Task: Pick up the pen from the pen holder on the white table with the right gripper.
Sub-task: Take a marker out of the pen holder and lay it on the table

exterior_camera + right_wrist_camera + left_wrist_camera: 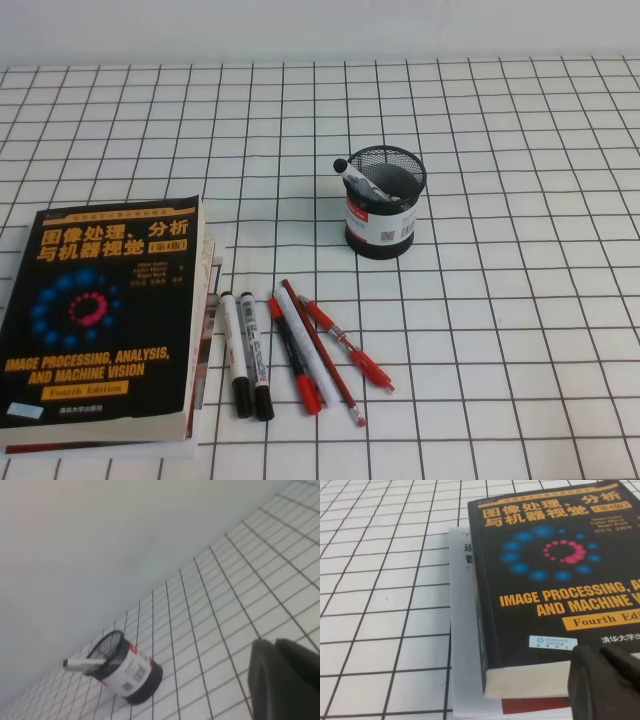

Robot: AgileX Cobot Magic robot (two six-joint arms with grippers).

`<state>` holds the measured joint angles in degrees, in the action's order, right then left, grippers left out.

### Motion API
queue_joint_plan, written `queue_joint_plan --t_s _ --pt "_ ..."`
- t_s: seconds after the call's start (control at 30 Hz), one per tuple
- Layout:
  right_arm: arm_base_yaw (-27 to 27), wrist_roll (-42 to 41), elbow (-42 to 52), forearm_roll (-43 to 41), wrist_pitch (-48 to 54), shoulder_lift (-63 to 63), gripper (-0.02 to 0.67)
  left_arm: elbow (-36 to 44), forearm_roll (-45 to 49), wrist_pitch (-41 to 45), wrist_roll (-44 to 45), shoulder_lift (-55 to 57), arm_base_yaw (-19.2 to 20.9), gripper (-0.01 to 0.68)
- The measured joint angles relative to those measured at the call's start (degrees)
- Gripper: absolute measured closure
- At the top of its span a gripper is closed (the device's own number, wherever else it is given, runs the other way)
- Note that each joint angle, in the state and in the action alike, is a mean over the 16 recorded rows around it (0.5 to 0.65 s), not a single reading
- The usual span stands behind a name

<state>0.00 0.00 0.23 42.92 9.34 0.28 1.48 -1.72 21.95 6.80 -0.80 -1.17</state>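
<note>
Along the near edge of the white surface (pixel 520 300), toward its left corner, a thick black book (pixel 100 315) with orange lettering lies flat atop a paler book (pixel 465 630) whose margin shows beyond its left side; just right of the books, a loose row of writing tools rests on the grid: two white black-capped markers (pixel 245 355) side by side, then a red pen (pixel 295 355), a white pen (pixel 305 345), a thin red pencil (pixel 325 355) and another red pen (pixel 347 345), fanned out with their tips toward the near edge; farther back, around the middle of the surface and well apart from that row, the pen holder (pixel 380 205) stands upright, its label facing the near edge; the pen (pixel 362 181) leans inside it, tilted, its dark upper end poking over the left part of the rim; neither arm shows in the high view; the left end effector (pixel 605 682) appears only as a dark blur at the lower right of its wrist view, over the near corner of the black book, and whether it is clenched or released I cannot tell; the right end effector (pixel 285 677) is likewise a dark blur at the lower right of its own view, well apart from the pen holder, its state impossible to tell.
</note>
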Motion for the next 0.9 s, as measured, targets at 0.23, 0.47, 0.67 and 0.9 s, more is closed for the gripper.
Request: queue_joint_plan --t_s 0.23,0.47,0.67,0.9 --pt "0.00 -1.22 -7.06 -2.91 11.13 6.09 0.664 0.00 0.00 0.00 0.00 0.00 0.00 0.677" --pt "0.00 -6.01 -19.34 -6.40 22.08 19.77 0.664 0.00 0.00 0.00 0.00 0.00 0.00 0.677" --pt "0.01 -13.29 -29.61 -6.99 27.52 33.86 0.664 0.00 0.00 0.00 0.00 0.00 0.00 0.677" --pt "1.80 -22.54 -37.62 -4.17 27.23 48.04 0.664 0.00 0.00 0.00 0.00 0.00 0.00 0.677"
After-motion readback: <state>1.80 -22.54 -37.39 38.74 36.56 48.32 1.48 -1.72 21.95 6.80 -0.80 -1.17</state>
